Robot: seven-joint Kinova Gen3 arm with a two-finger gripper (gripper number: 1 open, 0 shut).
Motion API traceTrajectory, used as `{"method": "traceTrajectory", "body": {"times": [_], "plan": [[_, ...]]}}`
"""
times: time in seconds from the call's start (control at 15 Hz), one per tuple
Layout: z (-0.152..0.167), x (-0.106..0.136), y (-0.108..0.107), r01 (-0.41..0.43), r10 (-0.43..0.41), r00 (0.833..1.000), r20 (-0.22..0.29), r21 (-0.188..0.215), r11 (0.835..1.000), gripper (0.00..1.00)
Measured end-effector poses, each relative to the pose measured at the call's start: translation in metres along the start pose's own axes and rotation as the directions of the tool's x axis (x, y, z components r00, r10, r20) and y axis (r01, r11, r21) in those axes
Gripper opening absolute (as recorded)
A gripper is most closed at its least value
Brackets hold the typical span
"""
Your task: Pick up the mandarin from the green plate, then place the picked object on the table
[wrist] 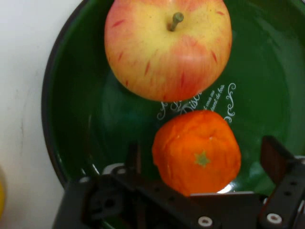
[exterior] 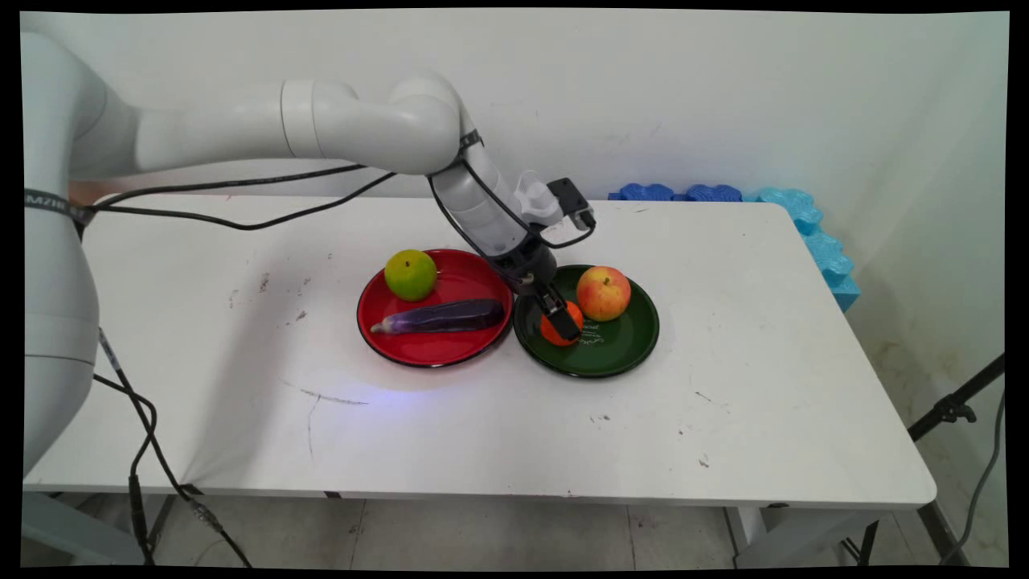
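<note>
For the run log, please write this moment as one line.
gripper: open, around orange | orange: on green plate, beside apple | red plate: lime, eggplant

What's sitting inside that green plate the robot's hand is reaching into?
The green plate holds an apple and a small orange, with white lettering on the plate's floor. The open gripper straddles the orange and hides part of the plate beneath it.
</note>
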Motion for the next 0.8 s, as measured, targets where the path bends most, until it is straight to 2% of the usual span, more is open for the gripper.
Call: {"method": "traceTrajectory", "body": {"times": [0.07,0.13,0.53,0.8], "plan": [[0.002,0.000,0.000,0.001,-0.001,1.000,0.000,-0.001,1.000,1.00],[0.004,0.000,0.000,0.002,-0.002,1.000,0.000,-0.002,1.000,0.00],[0.009,0.002,0.001,-0.005,0.005,1.000,-0.001,-0.009,1.000,0.00],[-0.010,0.005,0.006,-0.055,0.055,0.998,-0.007,-0.006,0.998,0.00]]}}
